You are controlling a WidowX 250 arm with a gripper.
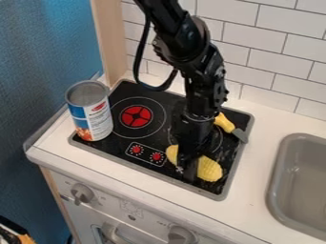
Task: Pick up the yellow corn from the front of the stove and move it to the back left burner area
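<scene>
The jaws cross the yellow corn (208, 169); whether apart or clamped, I cannot tell.

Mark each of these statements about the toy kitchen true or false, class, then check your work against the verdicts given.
1. The can stands upright. True.
2. The gripper is down at the can. False: it is down at the yellow corn.
3. The corn lies on the black stovetop. True.
4. In the picture, the sink is to the left of the stovetop. False: it is to the right.
5. The yellow-handled tool has a grey end. True.
6. The burner nearest the can has a blue centre. False: its centre is red.
</scene>
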